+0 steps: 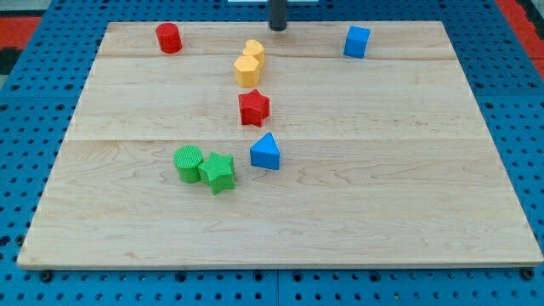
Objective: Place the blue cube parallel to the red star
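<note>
A wooden board (pixel 408 212) is lying on a blue perforated surface (pixel 527 102) and is carrying every block; nothing here is acting as a container, so the board itself is the only thing holding anything.

The blue cube (pixel 357 41) is sitting near the view's top, right of centre, well apart from the other blocks. The red star (pixel 253 108) is lying near the board's middle, lower and to the view's left of the cube. Just above the star, two yellow blocks (pixel 249 64) are standing touching each other, their shapes hard to make out, perhaps hexagonal. A red cylinder (pixel 168 37) is sitting near the view's top left. Below the star, a blue triangular block (pixel 265 152) is resting just beside it, and further left a green cylinder (pixel 189 163) is touching a green star (pixel 218 172).

The dark rod is coming down from the view's top edge, standing upright, with my tip (pixel 278 29) resting at the board's top edge. It is sitting between the yellow blocks and the blue cube, touching neither. The arm is carrying no claw, only this rod, so there are no jaws to be apart or together.
</note>
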You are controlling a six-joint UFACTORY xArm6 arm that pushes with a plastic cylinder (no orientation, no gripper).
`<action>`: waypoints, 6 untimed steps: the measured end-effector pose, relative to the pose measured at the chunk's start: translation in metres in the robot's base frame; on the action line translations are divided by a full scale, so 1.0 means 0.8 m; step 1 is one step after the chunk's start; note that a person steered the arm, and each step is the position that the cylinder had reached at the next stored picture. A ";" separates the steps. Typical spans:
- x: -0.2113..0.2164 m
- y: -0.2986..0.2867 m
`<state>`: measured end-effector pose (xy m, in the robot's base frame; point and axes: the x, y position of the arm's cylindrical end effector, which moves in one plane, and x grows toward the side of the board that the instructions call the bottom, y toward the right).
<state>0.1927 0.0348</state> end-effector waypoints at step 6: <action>0.266 0.107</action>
